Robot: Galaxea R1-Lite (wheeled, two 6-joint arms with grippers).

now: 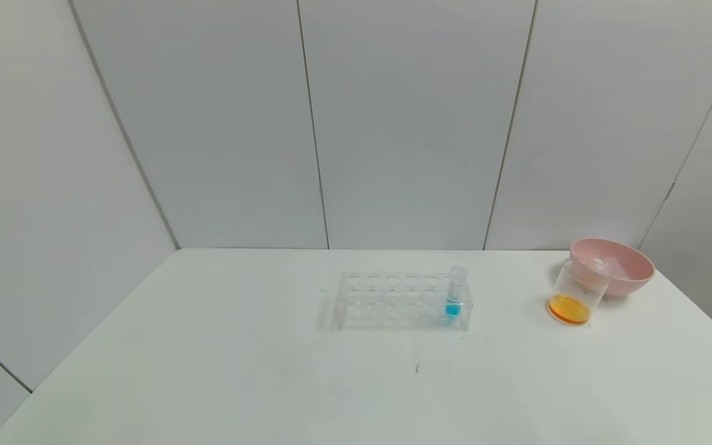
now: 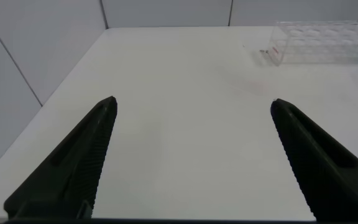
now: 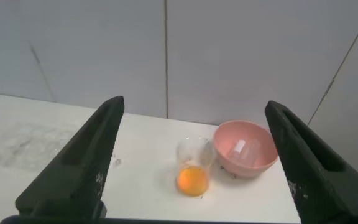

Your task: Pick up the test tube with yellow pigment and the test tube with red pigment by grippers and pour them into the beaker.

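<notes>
White table (image 1: 269, 383) broad and bare at near and left; rack (image 1: 402, 301) mid-table holds only the blue tube (image 1: 453, 295), while the beaker (image 1: 575, 293), far right and touching the pink bowl (image 1: 615, 267), already holds orange liquid. Two clear tubes (image 3: 244, 149) lie in the bowl, seemingly emptied, so pouring looks finished. Left gripper (image 2: 194, 112) and right gripper (image 3: 194, 112) hang spread and empty; best drawn back over the open near side, clear of beaker and right table edge.

No text, label, brand, number or sign can be read on anything here.

Clear plastic beaker (image 1: 578, 292), rack (image 1: 402, 301); matt pink bowl (image 1: 615, 266); smooth white table (image 1: 269, 371).
</notes>
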